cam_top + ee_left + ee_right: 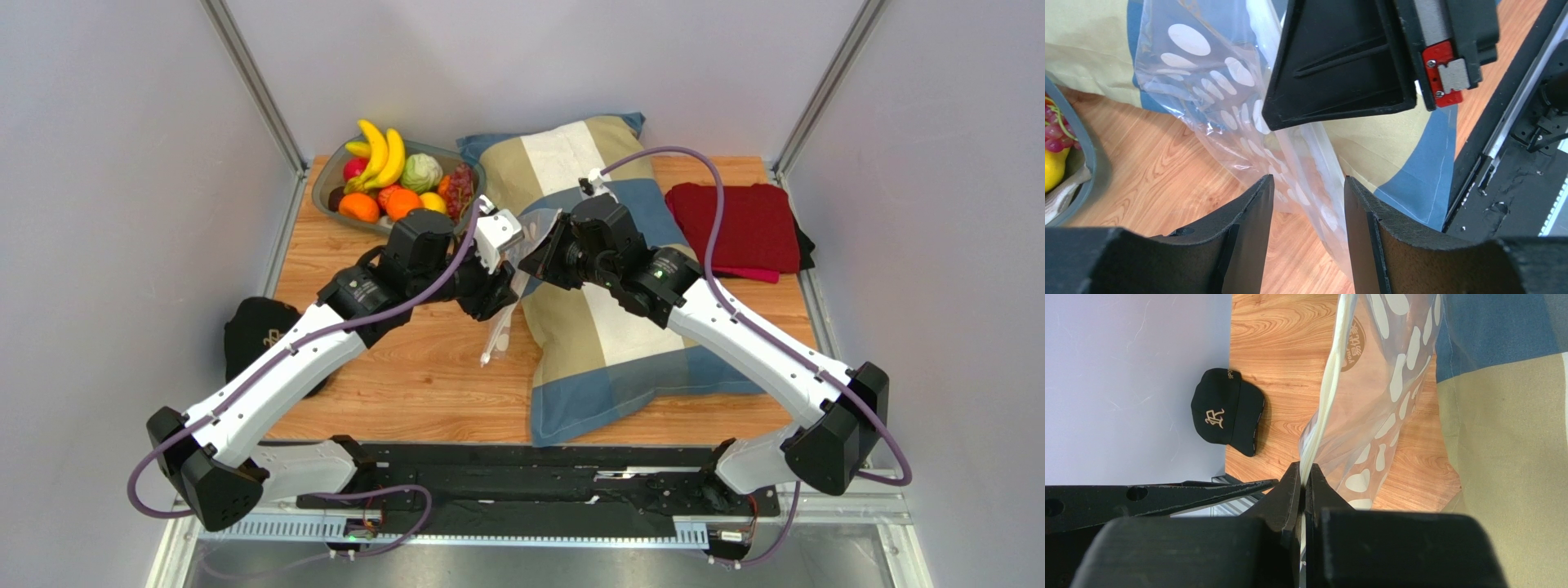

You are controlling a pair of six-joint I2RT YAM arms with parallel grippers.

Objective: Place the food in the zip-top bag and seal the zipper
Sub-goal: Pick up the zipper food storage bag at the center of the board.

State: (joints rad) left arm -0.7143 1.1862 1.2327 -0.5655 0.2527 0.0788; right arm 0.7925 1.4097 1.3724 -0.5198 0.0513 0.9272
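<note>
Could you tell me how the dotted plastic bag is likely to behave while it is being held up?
The bag is probably floppy: pinched at one edge by the right gripper, it hangs crumpled and folded. It looks light, being thin clear film, so it may sway or slip easily.

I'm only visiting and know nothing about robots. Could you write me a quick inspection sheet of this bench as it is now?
Surface: wooden table.
Job's things: zip-top bag held up between the arms; food in the grey bowl, far left.
Clutter: pillow, red cloth, black cap.
Grippers: right end effector shut on the bag's edge; left end effector open, bag between its fingers.
Cables: purple cable along each arm.
Surroundings: grey walls.
</note>
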